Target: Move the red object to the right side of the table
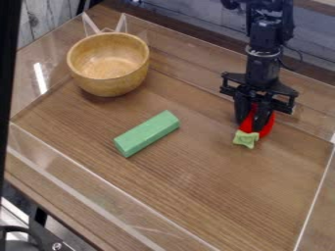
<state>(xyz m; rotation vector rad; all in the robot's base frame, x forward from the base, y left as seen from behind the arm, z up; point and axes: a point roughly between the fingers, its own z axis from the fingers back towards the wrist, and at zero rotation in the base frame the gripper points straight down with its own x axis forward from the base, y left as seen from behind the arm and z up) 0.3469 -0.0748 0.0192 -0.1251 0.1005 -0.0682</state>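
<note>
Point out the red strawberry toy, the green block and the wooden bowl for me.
red strawberry toy [249, 135], camera view, on its green leafy end below the gripper.
green block [145, 132], camera view, middle of its top face.
wooden bowl [92, 85], camera view, on its outer front wall.
</note>
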